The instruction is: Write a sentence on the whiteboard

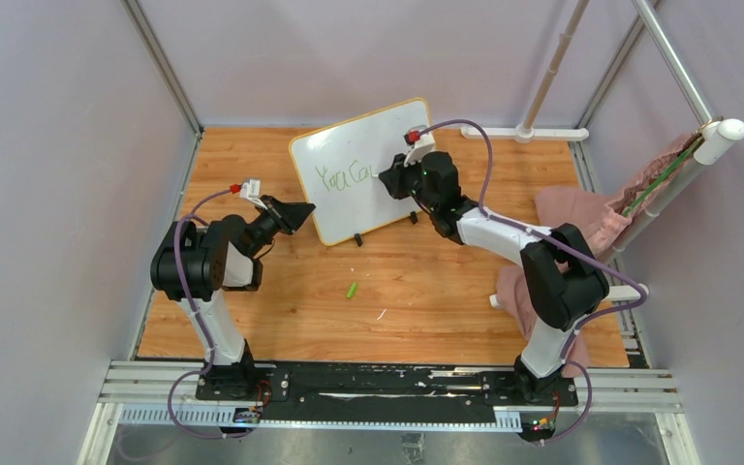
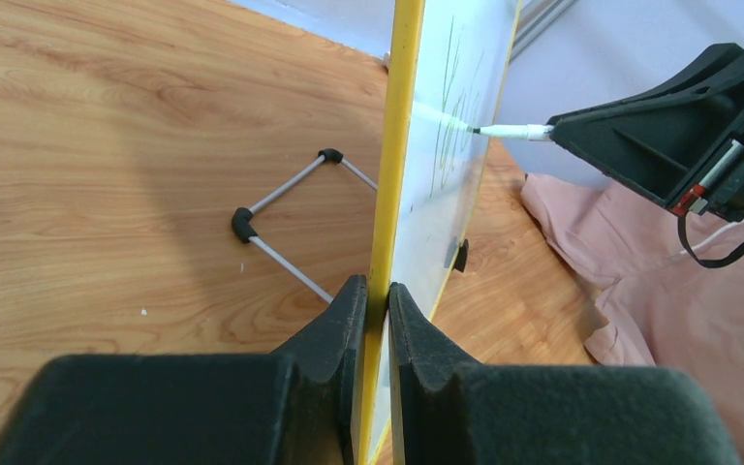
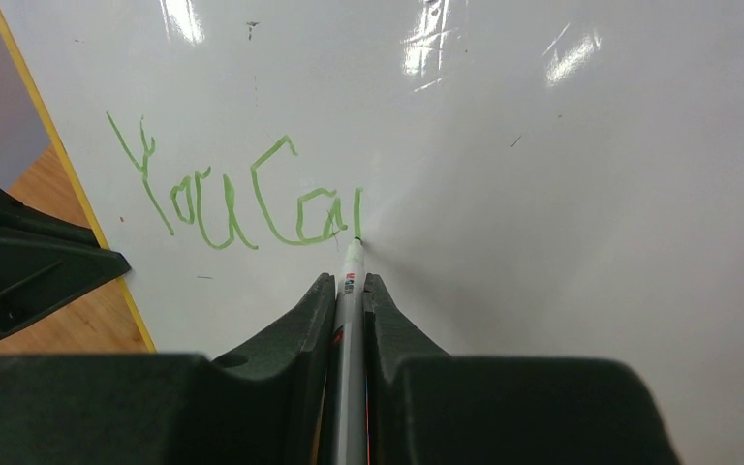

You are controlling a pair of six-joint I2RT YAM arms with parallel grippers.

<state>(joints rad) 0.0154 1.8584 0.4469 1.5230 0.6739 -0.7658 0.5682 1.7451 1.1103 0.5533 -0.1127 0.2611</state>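
Whiteboard (image 1: 368, 145) propped mid-tabletop (image 1: 426, 291), left gripper (image 2: 378, 291) pinching its yellow rim, right gripper (image 3: 349, 283) clamped on marker (image 3: 352, 260), tip touching the sentence (image 3: 255, 189) after "You Ca": I'd go light pressure, short strokes, left bracing firmly.

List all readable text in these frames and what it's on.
"You Ca" plus one started stroke: the green handwritten sentence on the whiteboard.
Small print on the barrel of the marker in the right gripper: too blurred to read.
Nothing else is legible.
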